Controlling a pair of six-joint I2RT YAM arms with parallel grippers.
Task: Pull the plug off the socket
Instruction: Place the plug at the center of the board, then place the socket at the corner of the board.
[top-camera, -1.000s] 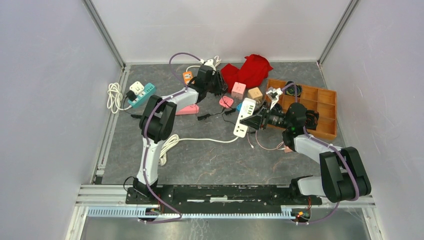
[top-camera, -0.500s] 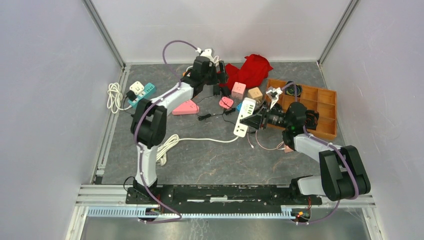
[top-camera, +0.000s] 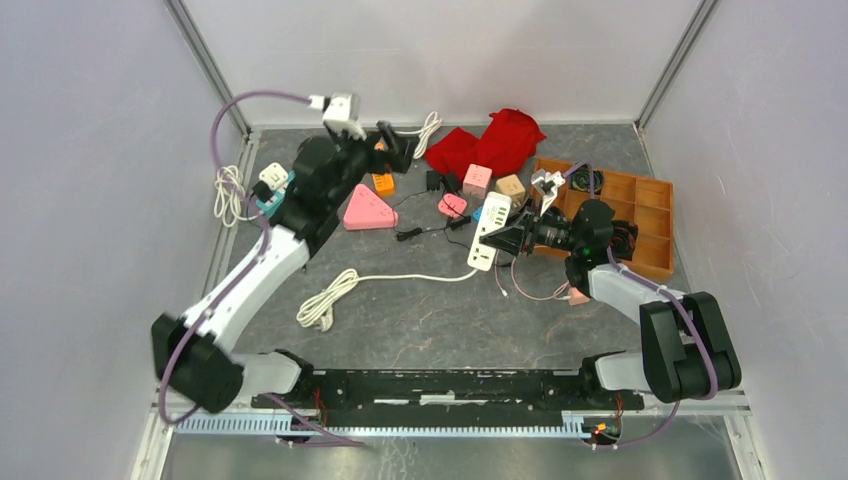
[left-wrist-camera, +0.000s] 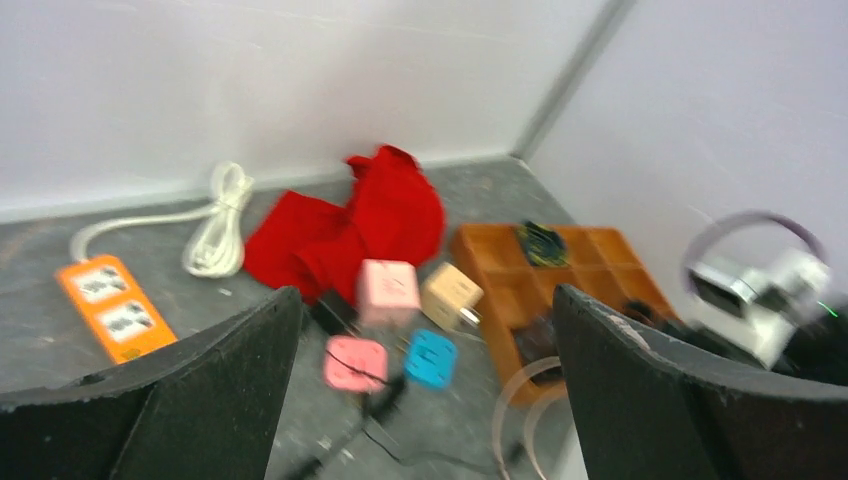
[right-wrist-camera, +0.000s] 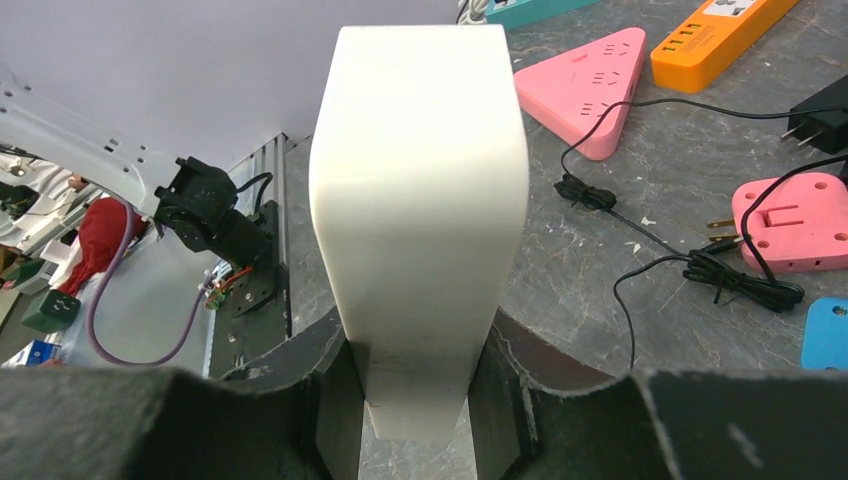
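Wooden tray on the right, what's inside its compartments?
A dark bundled item lies in one far compartment of the wooden tray; another visible compartment, nearer the right arm, also holds a dark coiled item. The right arm covers the near-left ones.

On my grey worktop (top-camera: 420, 320) lie a pink triangular power strip (top-camera: 368, 209), an orange power strip (top-camera: 382, 183), a red cloth (top-camera: 490, 143), a wooden compartment tray (top-camera: 650, 222) and a coiled white cable (top-camera: 322, 300).

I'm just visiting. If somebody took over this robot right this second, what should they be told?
Left gripper: open, empty, raised over the far side of the table.
Right gripper: shut on the white power strip.
Black plug: lies loose on the table, prongs bare, in no socket.
Done: the plug appears to be out and let go.
Left: probably just release the strip and draw both arms back.
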